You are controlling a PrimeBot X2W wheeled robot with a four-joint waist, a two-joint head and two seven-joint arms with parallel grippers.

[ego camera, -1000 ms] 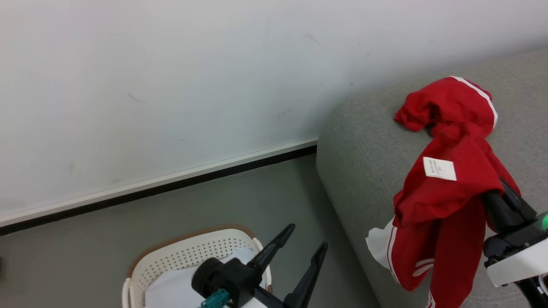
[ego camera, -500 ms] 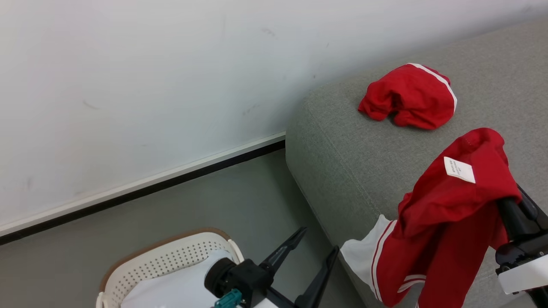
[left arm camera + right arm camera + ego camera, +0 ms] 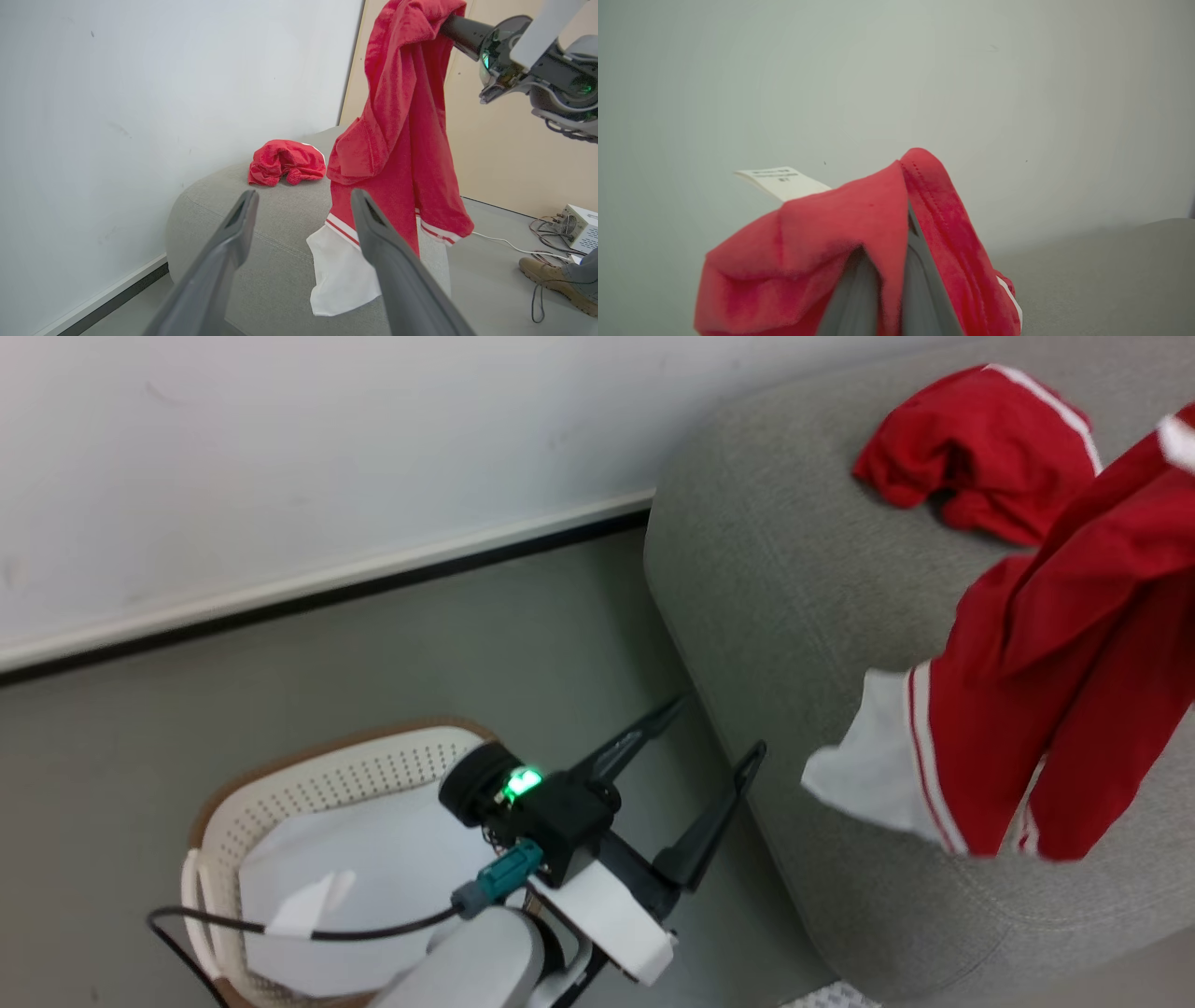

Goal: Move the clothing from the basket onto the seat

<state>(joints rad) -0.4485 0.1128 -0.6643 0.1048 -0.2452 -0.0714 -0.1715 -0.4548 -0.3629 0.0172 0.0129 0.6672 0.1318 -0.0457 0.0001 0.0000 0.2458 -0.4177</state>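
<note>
Clothing (image 3: 1074, 691) rides higher against the seat (image 3: 784, 597) than half a second ago. Part of that shift is the head camera tipping down, since wall, seat and basket (image 3: 355, 782) all slide too. Meaning: the lift out is done, the carry has reached the seat, and release is what's left.

Seat: grey, on the right, with a second red piece (image 3: 980, 448) bunched on top near the wall.

Basket: on the floor lower left, well apart from the held clothing, with white cloth (image 3: 373, 859) inside.

Clothing: hangs in the air over the seat's front edge, white hem lowest. Cannot tell if the hem touches the upholstery.

Right fingers (image 3: 460, 29): clenched on the top fold, with fabric draped over both.

Left fingers (image 3: 714, 817): spread apart, holding nothing, between basket and seat, tips toward the seat.

Label (image 3: 780, 182): sticks out by the grasp.

Likely the clothing needs to go further in over the cushion before letting go, or it slides off the front.
</note>
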